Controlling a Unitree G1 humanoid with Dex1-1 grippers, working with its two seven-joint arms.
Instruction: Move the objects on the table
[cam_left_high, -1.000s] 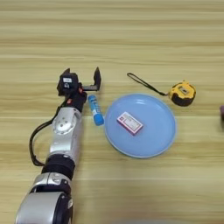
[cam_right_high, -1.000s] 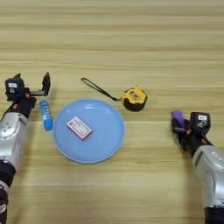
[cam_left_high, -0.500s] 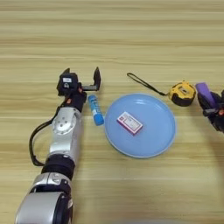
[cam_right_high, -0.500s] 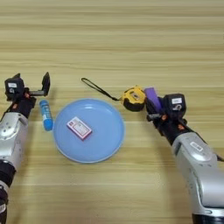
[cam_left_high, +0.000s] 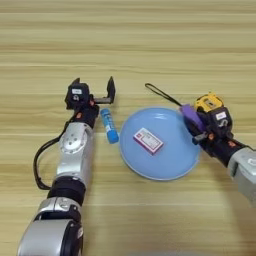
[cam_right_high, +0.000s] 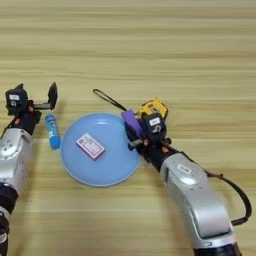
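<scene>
Over on the left, the left tool (cam_left_high: 93, 90) sits on the table (cam_left_high: 125, 45) with its two black fingers spread wide and nothing between them. Just near and right of it lies the blue glue stick (cam_left_high: 109, 125), white label along its side: a smooth plastic cylinder, light, likely to roll, so I'd pinch it across the middle of the barrel.

Moving right, the pale blue plate (cam_left_high: 165, 170) is round and shallow with a glossy look, and the flat red-and-white box (cam_left_high: 148, 140) lies in it left of centre. That box looks like thin card, light and easily crushed; its low profile means taking it by the long edges.

At the plate's right rim, the right tool (cam_right_high: 134, 131) has the purple block (cam_right_high: 131, 121) clamped between its fingers, held tilted over the rim. Rigid, square-edged, flat faces, so it should hold firm.

Just beyond it sits the yellow tape measure (cam_right_high: 153, 106), chunky and probably the heaviest item, its limp black strap (cam_right_high: 107, 98) trailing far-left across the wood. Grab the body, not the strap.
</scene>
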